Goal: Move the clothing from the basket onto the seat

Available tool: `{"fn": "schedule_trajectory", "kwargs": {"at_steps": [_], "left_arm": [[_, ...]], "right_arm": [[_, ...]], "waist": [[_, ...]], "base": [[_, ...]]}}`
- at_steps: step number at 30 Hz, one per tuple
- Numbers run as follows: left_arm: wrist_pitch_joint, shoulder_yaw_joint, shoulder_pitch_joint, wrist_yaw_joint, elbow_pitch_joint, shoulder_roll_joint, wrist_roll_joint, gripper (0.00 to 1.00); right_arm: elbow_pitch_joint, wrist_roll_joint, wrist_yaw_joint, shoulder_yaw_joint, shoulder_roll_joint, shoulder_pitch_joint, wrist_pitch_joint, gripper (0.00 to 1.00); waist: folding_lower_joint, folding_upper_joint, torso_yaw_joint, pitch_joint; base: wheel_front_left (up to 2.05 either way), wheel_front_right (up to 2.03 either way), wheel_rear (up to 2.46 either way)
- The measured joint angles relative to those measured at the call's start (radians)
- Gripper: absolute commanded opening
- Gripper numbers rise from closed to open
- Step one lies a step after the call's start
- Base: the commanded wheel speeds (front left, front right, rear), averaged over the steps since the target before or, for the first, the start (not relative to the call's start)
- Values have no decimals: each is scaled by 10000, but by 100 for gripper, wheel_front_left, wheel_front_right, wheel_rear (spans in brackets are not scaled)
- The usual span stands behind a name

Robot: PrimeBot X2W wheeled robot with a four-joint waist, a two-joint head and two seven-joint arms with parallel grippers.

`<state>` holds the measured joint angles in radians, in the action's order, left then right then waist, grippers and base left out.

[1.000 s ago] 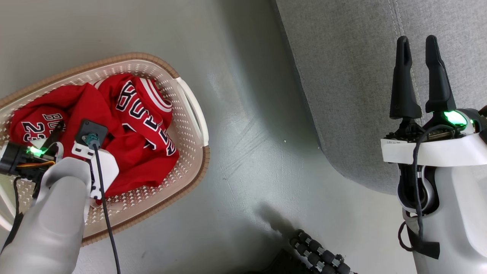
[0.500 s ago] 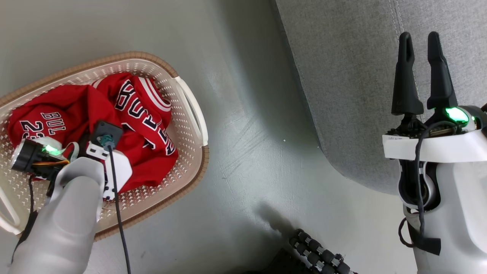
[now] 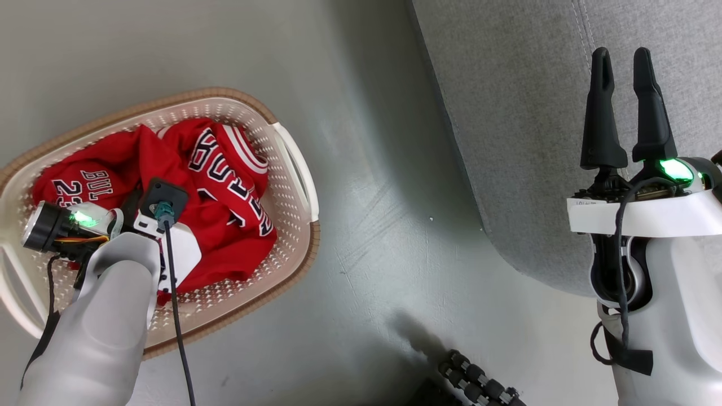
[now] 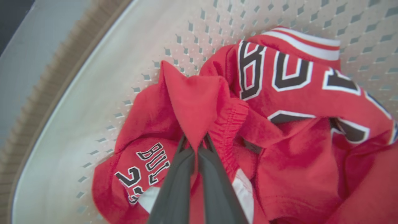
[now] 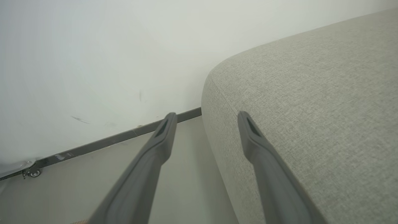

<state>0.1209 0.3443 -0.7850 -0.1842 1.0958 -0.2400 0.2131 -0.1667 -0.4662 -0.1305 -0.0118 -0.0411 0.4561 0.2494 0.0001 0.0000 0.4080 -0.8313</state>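
Note:
The clothing [image 3: 225, 186] is a heap of red sports garments with black-and-white lettering, lying in the cream perforated basket [image 3: 293, 163] on the floor at the left. In the left wrist view my left gripper [image 4: 195, 141] is shut on a raised fold of the red clothing [image 4: 295, 87], inside the basket [image 4: 93, 77]. My left wrist hangs over the heap in the head view and hides the fingers. The grey woven seat [image 3: 519, 113] takes up the upper right. My right gripper [image 3: 623, 53] stands open over the seat's edge [image 5: 311, 109], holding nothing.
Grey floor [image 3: 366, 225] lies between basket and seat. A black roller wheel [image 3: 479, 383] sits at the bottom edge. The right wrist view shows a white wall with a dark skirting strip [image 5: 124, 137] and a small caster [image 5: 32, 172].
My left gripper has shut on a fold of the clothing and shifted a little to the right. The head camera has moved slightly. The right gripper has stayed open in place.

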Motion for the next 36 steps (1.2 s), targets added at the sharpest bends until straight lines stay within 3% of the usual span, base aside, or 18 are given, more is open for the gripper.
{"fn": "schedule_trajectory", "kwargs": {"at_steps": [16,36], "left_arm": [[955,-194,244,-25,-525,293,-441,0],[1218,-238,682,-31,-1822,721,-863,0]], "right_arm": [[-276,343,0,8,-4,12,0,100],[-656,1097,0,297,-15,-16,0,100]], "waist": [[0,0,-482,783],[0,0,-1191,2039]], "base": [[0,0,0],[0,0,0]]}}
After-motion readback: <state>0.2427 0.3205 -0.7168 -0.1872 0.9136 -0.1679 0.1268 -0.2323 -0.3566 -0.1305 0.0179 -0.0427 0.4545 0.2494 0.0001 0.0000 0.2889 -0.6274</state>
